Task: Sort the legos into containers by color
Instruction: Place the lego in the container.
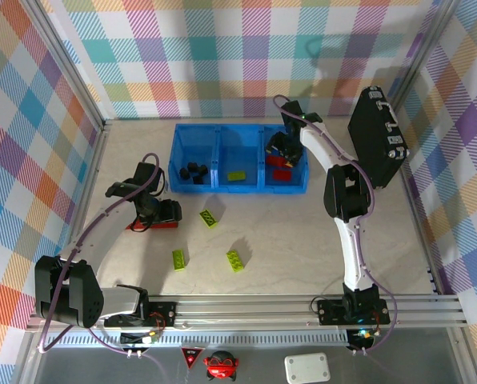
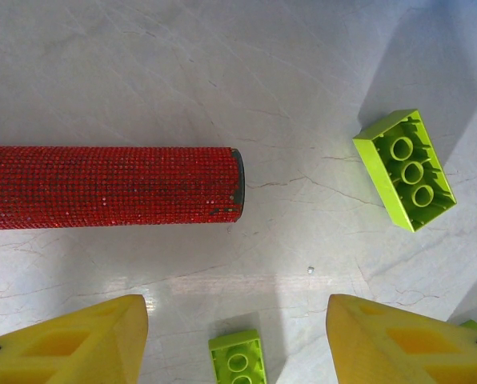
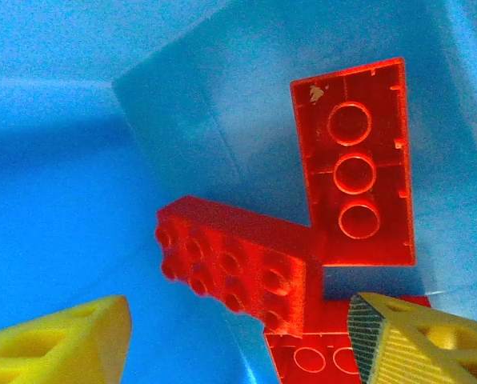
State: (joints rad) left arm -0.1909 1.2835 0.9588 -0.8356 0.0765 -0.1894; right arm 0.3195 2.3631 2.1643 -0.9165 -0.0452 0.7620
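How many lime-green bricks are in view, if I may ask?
4 lime-green bricks. Three lie on the table: one nearest the bins, two farther out. The fourth sits in the middle bin. Some may hide under the left arm.

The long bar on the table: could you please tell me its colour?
The bar is sparkly red with a dark end; clearest in the left wrist view.

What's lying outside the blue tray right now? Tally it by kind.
Green legos: 3
Red bar: 1
Black case: 1
Total: 5
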